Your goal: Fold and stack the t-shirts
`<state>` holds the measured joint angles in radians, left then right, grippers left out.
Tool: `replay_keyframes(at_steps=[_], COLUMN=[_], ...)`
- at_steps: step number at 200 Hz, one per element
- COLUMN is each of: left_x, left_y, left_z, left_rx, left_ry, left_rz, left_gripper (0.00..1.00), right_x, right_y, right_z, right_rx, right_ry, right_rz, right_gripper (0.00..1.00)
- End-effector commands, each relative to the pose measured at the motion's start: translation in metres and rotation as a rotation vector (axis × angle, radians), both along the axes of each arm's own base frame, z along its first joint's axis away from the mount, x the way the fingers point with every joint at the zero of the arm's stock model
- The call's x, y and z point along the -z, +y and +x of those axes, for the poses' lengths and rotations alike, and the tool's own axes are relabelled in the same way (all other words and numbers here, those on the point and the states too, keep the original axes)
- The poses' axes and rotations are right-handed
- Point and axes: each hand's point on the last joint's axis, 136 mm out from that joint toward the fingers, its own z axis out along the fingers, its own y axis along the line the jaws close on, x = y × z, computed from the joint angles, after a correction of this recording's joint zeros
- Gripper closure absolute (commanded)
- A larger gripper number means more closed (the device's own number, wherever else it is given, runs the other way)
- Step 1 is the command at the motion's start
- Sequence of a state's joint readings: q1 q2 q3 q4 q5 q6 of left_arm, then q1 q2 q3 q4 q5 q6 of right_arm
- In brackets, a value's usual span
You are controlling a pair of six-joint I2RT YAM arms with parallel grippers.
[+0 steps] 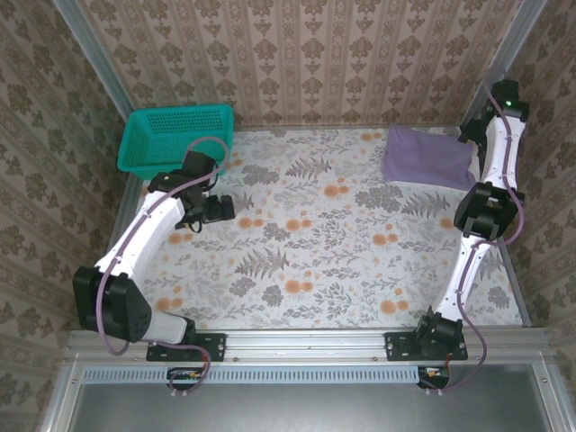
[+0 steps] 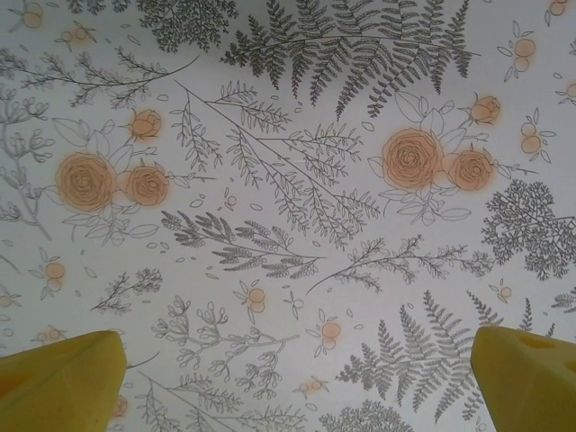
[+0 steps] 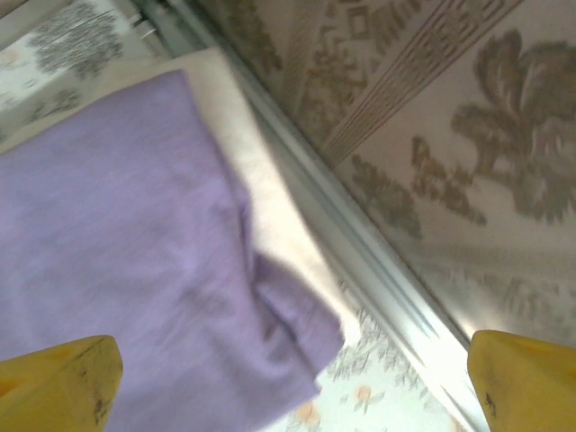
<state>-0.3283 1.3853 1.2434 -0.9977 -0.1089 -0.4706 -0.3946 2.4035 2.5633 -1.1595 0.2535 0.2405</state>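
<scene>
- The purple shirt (image 1: 427, 157) lay folded at the far right corner of the table (image 1: 315, 261). It sat on top of the white shirt (image 3: 261, 171).
- Both shirts looked folded and stacked, so the job seemed done or almost done.
- The right claw (image 3: 292, 387) hung over the stack, spread wide and holding nothing.
- The left claw (image 2: 297, 387) was spread wide over the table, near the basket (image 1: 175, 135), and held nothing.
- No words could be read on the shirts.
</scene>
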Motion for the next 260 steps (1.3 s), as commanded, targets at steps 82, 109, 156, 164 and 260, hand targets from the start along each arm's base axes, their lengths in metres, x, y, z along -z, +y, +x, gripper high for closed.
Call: replay_keyframes(at_steps=[82, 109, 156, 164, 260], left_x=[-0.045, -0.066, -0.086, -0.091, -0.027], left_y=[0.024, 0.042, 0.055, 0.064, 0.143], left_z=[-0.056, -0.055, -0.049, -0.047, 0.035], left_rx=[0.025, 0.027, -0.104, -0.168, -0.342], left_ry=[-0.250, -0.434, -0.734, -0.788, -0.758], left_rz=[0.024, 0.086, 0.013, 0.013, 0.194], left_gripper=[0.00, 0.00, 0.00, 0.00, 0.00], right_x=[-0.152, -0.175, -0.130, -0.120, -0.004], right_y=[0.187, 0.199, 0.225, 0.237, 0.281], right_z=[-0.048, -0.084, -0.103, -0.105, -0.140], right_rx=[-0.260, -0.223, -0.205, -0.222, -0.638], right_ry=[-0.530, -0.653, -0.661, -0.651, -0.536], right_rz=[-0.027, -0.109, -0.140, -0.127, -0.357], right_gripper=[0.01, 0.01, 0.01, 0.01, 0.00])
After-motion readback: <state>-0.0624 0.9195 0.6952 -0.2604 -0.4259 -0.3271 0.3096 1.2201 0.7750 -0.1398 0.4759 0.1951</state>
